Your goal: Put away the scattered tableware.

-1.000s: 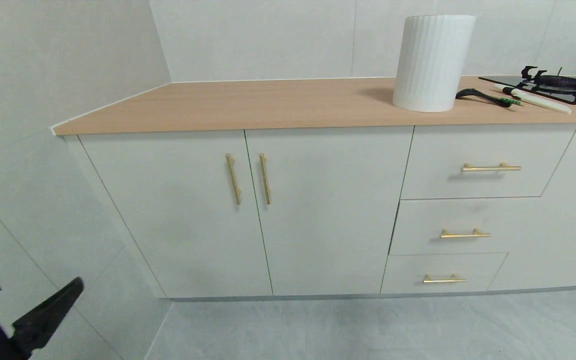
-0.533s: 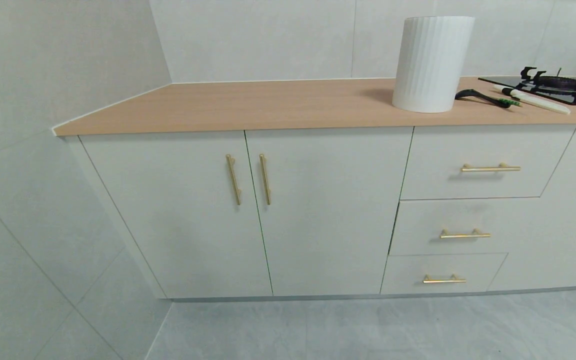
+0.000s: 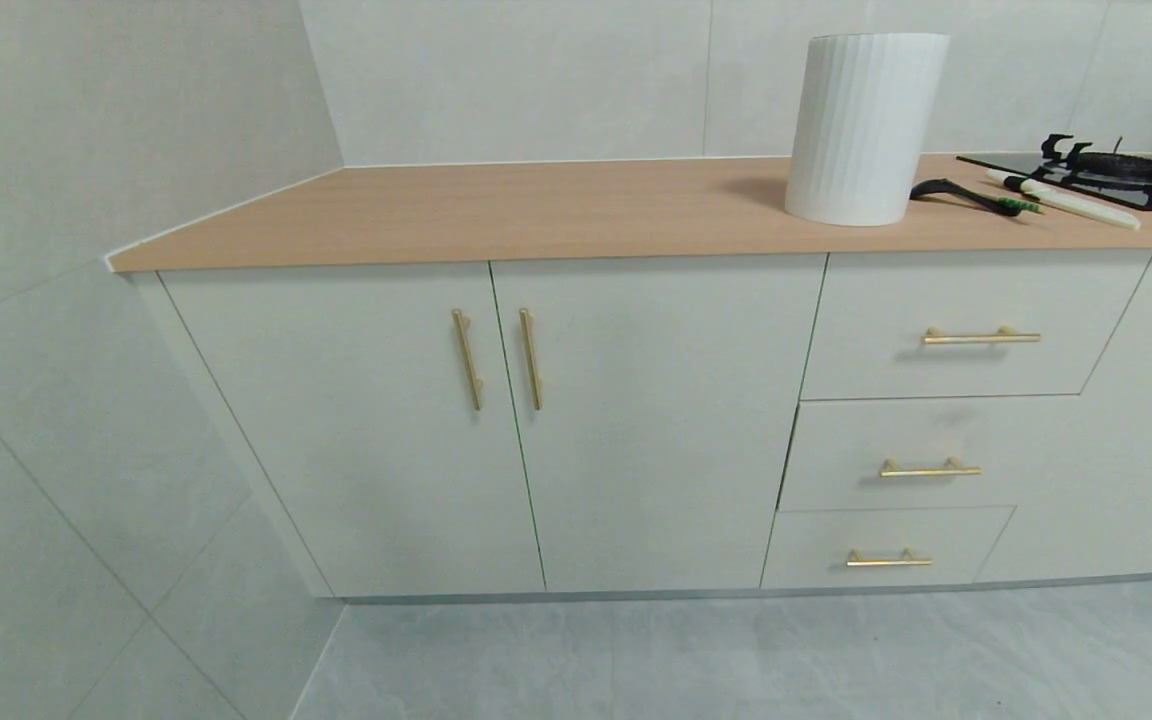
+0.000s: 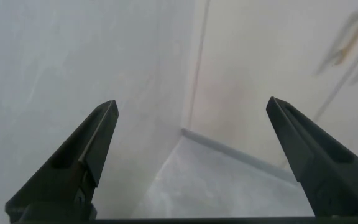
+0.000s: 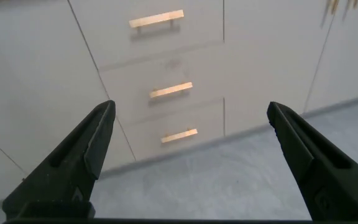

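On the wooden countertop (image 3: pixel 536 205) at the right stands a tall white ribbed holder (image 3: pixel 864 125). Beside it lie a black utensil with a green-tipped handle (image 3: pixel 976 196) and a white utensil (image 3: pixel 1071 199). My left gripper (image 4: pixel 191 118) is open, low down facing the corner where the wall meets the cabinet base and floor. My right gripper (image 5: pixel 191 118) is open too, low in front of the drawers (image 5: pixel 166 90), with nothing between its fingers.
A black gas hob (image 3: pixel 1121 165) sits at the countertop's far right. Below are two cabinet doors with gold handles (image 3: pixel 496 358) and three drawers (image 3: pixel 976 335). A tiled wall closes off the left side. Grey floor (image 3: pixel 736 660) stretches before the cabinets.
The left gripper, seen at the lower left of the head view a second ago, has dropped out of that view. The camera has barely shifted.
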